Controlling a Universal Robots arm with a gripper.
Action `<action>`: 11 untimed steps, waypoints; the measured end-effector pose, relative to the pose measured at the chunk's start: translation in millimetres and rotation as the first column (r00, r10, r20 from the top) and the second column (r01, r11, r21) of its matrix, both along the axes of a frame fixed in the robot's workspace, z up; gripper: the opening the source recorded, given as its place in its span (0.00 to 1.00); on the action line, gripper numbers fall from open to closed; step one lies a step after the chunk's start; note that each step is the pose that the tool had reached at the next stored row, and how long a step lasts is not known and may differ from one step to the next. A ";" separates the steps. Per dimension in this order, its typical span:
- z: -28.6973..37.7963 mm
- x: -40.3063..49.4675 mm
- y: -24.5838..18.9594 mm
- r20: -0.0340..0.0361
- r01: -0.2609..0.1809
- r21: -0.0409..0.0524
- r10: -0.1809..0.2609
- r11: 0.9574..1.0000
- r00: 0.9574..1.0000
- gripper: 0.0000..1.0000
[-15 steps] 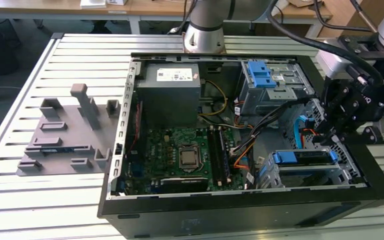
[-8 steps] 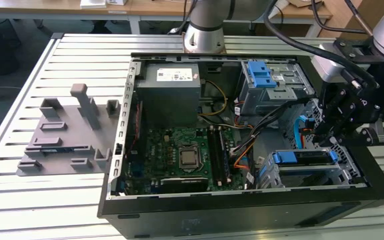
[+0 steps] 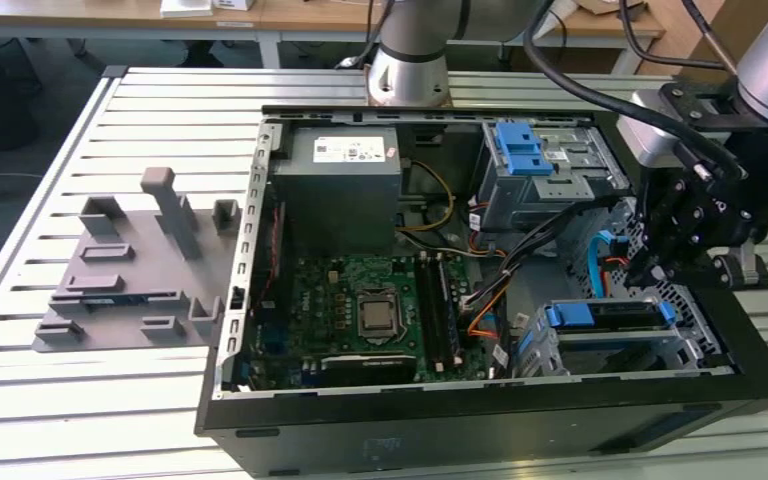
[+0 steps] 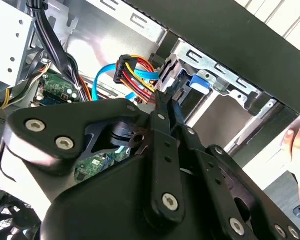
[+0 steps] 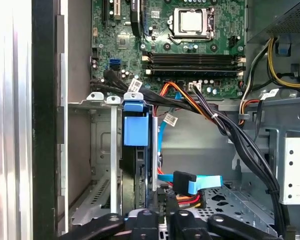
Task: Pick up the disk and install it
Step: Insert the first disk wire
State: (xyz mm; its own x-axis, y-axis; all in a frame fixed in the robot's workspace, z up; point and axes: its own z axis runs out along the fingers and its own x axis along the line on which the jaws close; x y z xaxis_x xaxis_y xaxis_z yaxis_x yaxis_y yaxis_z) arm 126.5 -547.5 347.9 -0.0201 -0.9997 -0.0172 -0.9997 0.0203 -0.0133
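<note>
My gripper [image 3: 660, 262] hangs inside the computer case [image 3: 491, 420]; finger spread: nearly closed. The disk [image 5: 136, 150] sits edge-on in its bay just ahead, rails engaging the slot.

cables [image 5: 225, 130] crowding bay, disk [image 5: 136, 150] seated beside wall

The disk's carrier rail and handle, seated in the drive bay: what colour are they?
Blue, on the disk; clearest in the first wrist view.
</note>
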 end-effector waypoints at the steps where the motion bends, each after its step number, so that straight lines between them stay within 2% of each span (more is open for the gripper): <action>1: -0.4 0.0 0.2 0.000 0.000 0.001 0.000 1.000 1.000 0.18; 4: -0.5 0.0 0.5 0.000 0.002 0.002 -0.002 1.000 1.000 0.16; 6: -0.4 0.2 0.5 -0.003 0.007 0.002 -0.007 1.000 1.000 0.16; 7: -0.4 0.4 0.2 -0.007 0.009 0.001 -0.009 1.000 1.000 0.16; 10: -0.5 1.0 -2.0 -0.025 0.012 0.001 -0.012 1.000 1.000 0.16; 11: -0.7 1.3 -3.3 -0.027 0.012 0.001 -0.012 1.000 1.000 0.16</action>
